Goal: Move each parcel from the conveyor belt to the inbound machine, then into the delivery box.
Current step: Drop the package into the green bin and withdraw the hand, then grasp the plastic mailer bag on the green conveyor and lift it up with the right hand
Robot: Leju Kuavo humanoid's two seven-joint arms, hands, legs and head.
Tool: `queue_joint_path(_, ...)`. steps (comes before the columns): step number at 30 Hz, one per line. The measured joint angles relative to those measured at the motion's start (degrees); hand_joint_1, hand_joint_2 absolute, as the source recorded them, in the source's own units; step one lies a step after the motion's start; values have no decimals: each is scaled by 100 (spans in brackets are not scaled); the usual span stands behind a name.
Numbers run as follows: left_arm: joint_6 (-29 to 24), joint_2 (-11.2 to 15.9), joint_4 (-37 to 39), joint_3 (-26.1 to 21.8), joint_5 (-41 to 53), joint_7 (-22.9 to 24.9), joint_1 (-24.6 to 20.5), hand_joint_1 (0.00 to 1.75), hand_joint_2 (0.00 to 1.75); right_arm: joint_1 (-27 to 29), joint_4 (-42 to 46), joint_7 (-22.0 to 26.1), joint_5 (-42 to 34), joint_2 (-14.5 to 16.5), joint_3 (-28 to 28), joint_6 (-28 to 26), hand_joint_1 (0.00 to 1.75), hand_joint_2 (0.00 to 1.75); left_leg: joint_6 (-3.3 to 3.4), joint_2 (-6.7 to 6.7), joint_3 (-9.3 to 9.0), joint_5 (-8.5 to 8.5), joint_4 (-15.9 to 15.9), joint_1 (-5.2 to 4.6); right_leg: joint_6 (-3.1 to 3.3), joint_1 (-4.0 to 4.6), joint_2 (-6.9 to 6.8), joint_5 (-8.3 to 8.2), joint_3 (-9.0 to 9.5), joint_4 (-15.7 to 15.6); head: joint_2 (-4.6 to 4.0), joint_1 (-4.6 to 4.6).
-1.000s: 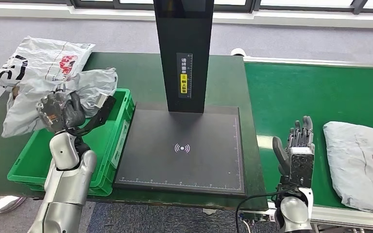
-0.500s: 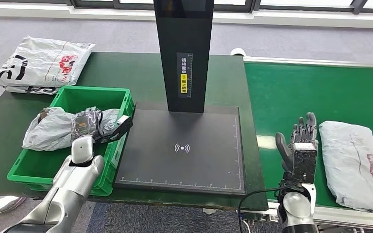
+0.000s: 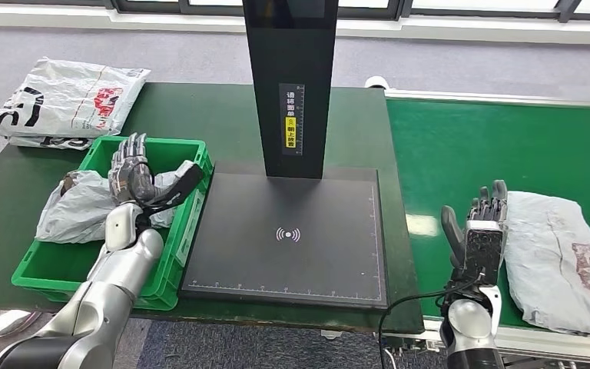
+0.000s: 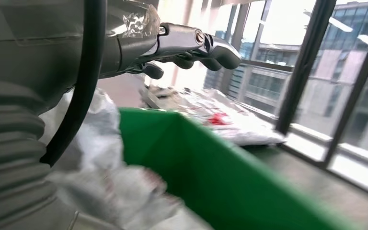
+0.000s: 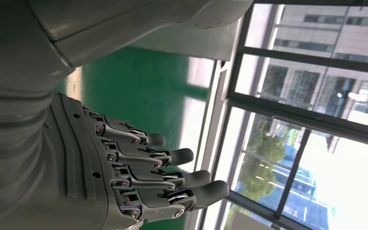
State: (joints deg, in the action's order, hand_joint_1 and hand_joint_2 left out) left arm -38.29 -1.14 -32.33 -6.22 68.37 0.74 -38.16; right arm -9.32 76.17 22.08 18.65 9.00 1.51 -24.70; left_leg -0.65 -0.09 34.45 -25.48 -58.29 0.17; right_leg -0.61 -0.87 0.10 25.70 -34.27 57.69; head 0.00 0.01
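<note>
A grey crumpled parcel (image 3: 77, 209) lies in the green delivery box (image 3: 193, 201) at the table's left. My left hand (image 3: 140, 177) is raised just above it, fingers spread, holding nothing; its fingers (image 4: 199, 45) reach past the box wall (image 4: 211, 177) in the left wrist view. Another grey parcel (image 3: 565, 257) lies on the green conveyor belt (image 3: 476, 146) at the right. My right hand (image 3: 478, 231) stands upright at that parcel's left edge, fingers (image 5: 172, 177) straight and apart, empty. The black inbound machine's pad (image 3: 292, 234) is bare.
A white printed parcel (image 3: 65, 100) lies on the dark table behind the box. The machine's black post (image 3: 292, 84) rises at the pad's far edge. The belt's metal rail (image 3: 538, 342) runs along the front right.
My left hand lowered the grey parcel into the box, let go and lifted with fingers spread. The conveyor parcel drifted left toward my right hand, which barely moved.
</note>
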Motion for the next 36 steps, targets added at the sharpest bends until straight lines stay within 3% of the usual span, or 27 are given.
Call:
queue_joint_path(4, 6, -100, -229, -412, -2465, -1891, -177, 0, 0, -118, -316, -118, 105, -70, 0, -51, 0, 175, 0, 0, 0, 0, -1, -1, -1, -1, 0, -2, 1, 0, 0, 0)
queue_joint_path(6, 133, -155, -380, -565, -3225, -2429, -243, 0, 0, -187, -493, -121, 130, -114, 0, -53, 0, 175, 0, 0, 0, 0, -1, -1, -2, -1, 1, -3, 2, 0, 0, 0)
queue_joint_path(13, 196, -230, -618, -688, -3667, -2689, -280, 0, 0, -307, -793, -110, 147, -200, 0, -57, 0, 175, 0, -1, 0, 0, -1, 0, -2, 0, 0, -2, 0, 0, 0, 0)
queue_joint_path(16, 375, -280, -682, -687, -4277, -2946, -267, 0, 0, -356, -902, -98, 251, -230, 0, -145, 0, 175, -1, 0, 0, 0, -1, 0, -2, 0, 2, -2, -1, 1, 0, 0)
queue_joint_path(23, 1912, -643, -778, -508, -5727, -3238, 10, 0, 0, -504, -1436, -160, 975, -364, 152, -982, 0, 175, 2, -18, 3, 2, -4, -4, -3, -4, -18, -2, 2, -1, 0, 0)
queue_joint_path(27, 3397, -928, -796, 5, -6224, -3245, 198, 0, 175, -528, -1687, -780, 2344, -450, 516, -1446, 0, 175, 6, -22, 5, -1, -5, -13, -4, -13, -21, -2, 2, -3, 0, 1)
queue_joint_path(30, 3966, -1146, -778, 529, -6317, -3257, 340, 0, 175, -534, -1907, -1450, 3707, -511, 1005, -1511, 0, 175, 10, -24, 9, -3, -6, -18, -6, -17, -24, -2, 1, -4, 0, 1)
queue_joint_path(36, 4171, -1456, -613, 1391, -6284, -3375, 540, 0, 175, -414, -2336, -2632, 5469, -632, 2054, -1534, 0, 175, 16, -23, 11, -8, -6, -19, -9, -17, -23, 0, -3, -4, 0, 2)
